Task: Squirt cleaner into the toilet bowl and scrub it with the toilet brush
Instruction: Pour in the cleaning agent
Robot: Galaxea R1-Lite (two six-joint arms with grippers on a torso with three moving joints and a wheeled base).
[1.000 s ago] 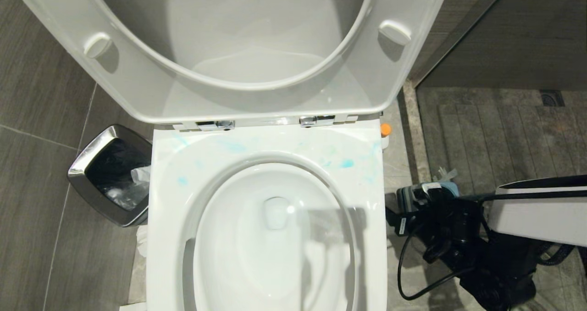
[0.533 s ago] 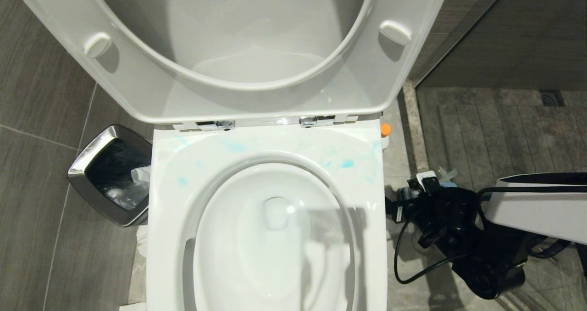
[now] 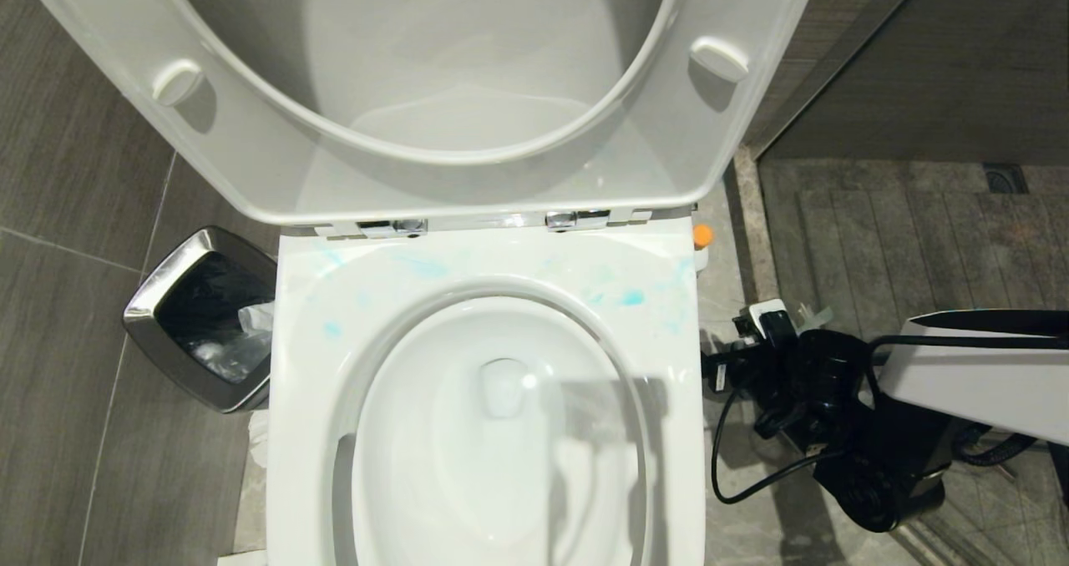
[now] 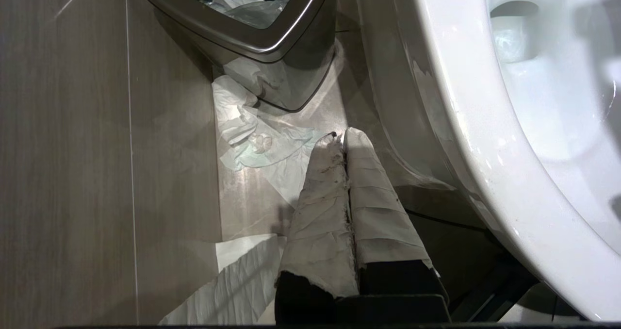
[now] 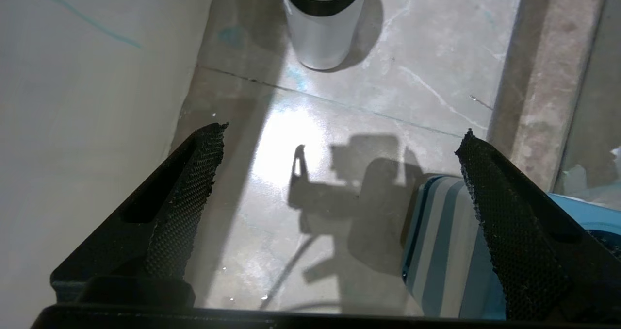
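The toilet bowl stands with seat and lid raised, and blue smears mark its flat rim. The cleaner stands on the floor by the bowl's back right corner, only its orange cap showing from above. In the right wrist view its white body with the dark band stands upright ahead of my right gripper, well apart from it. That gripper hangs low beside the bowl's right side, open and empty. My left gripper is shut on nothing, parked near the floor left of the bowl. The toilet brush is hidden.
A square blue-and-grey base sits on the floor by the right finger. The bowl's white side wall is close on the other side. A steel bin stands left of the toilet, with crumpled tissue on the floor beside it.
My right gripper has moved off the blue base toward the back of the toilet, nearer the cleaner, and its wrist has turned. The left arm has stayed still.
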